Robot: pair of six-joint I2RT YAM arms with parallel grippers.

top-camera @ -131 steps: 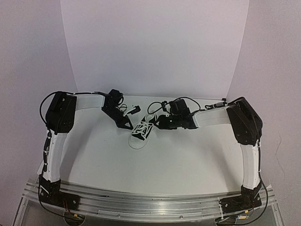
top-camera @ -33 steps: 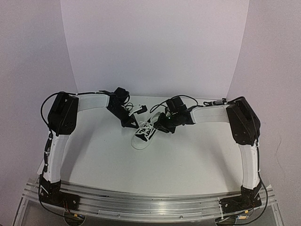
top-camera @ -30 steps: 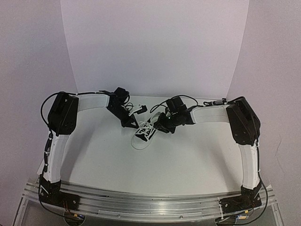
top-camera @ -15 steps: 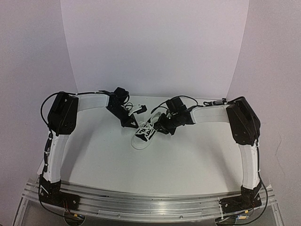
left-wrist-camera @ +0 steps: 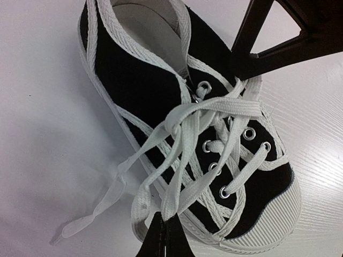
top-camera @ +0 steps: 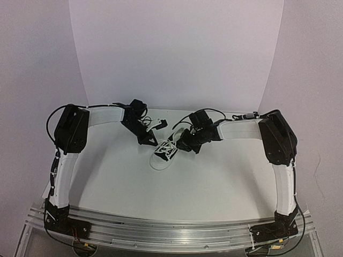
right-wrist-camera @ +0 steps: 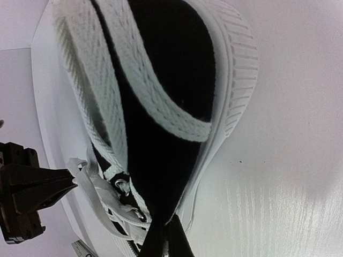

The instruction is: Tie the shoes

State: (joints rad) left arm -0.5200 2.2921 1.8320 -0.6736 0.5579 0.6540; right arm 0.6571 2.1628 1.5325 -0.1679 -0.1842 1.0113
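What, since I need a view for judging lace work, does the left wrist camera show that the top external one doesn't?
Left wrist only: metal eyelets, crossed laces running into the shut left gripper, and a loose lace end on the table. Top external only: the left arm and right arm whole, plus the white backdrop. Both: the sneaker and right gripper.

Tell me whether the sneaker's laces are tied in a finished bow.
No, the laces cross loosely over the sneaker with no bow formed, and one free end trails on the table.
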